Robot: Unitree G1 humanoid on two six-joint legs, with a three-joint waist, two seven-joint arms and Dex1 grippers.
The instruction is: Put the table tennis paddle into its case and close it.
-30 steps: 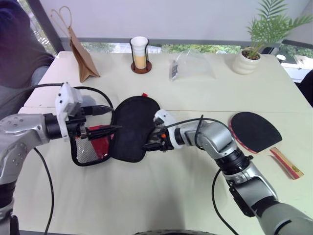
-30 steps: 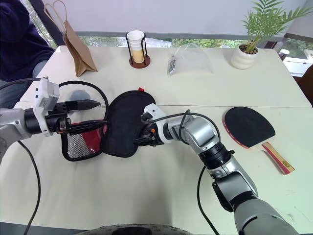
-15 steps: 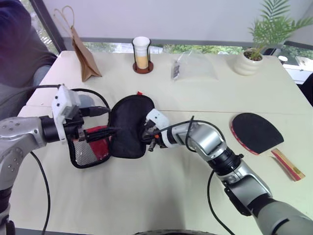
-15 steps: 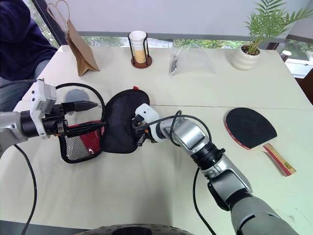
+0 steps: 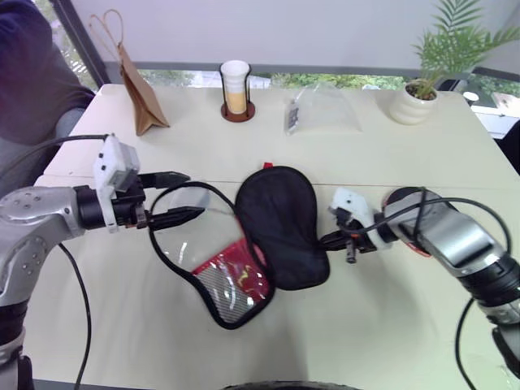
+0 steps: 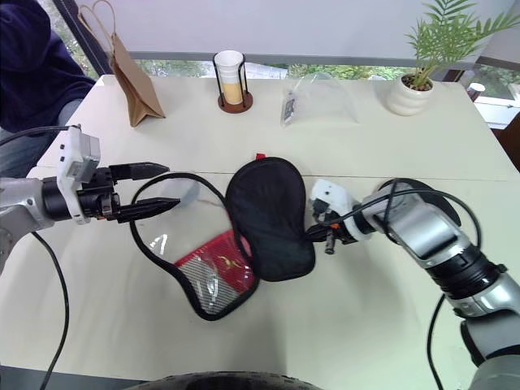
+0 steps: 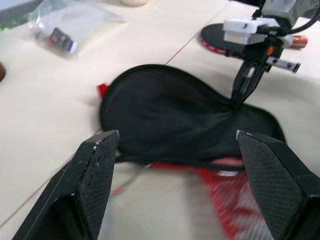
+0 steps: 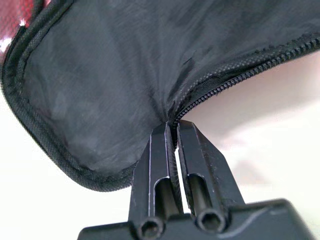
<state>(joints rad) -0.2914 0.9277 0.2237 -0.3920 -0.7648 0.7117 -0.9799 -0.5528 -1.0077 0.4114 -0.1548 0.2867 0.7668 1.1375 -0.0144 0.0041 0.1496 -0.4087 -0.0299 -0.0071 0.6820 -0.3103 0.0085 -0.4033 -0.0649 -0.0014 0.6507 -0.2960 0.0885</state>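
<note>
Black fabric case (image 5: 280, 226) lies open mid-table, its edge pinched in the closed right fingers (image 8: 172, 137); left fingers (image 5: 180, 197) gape, empty. Paddle (image 7: 220, 37) sits near the right edge. Further pulling could slip the thin pinch.

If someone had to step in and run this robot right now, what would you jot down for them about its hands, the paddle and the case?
Right gripper: fingers shut on the edge of the case, pinching the fabric by the zip.
Left gripper: fingers open, holding nothing, beside the case's open loop.
Case: unzipped and splayed open mid-table, the black half by the right gripper, the red mesh-pocket half toward the robot.
Table tennis paddle: on the table beyond the right gripper, outside the case.
Done: case opened.
Left: pick up the paddle, slide it in, zip shut.
</note>
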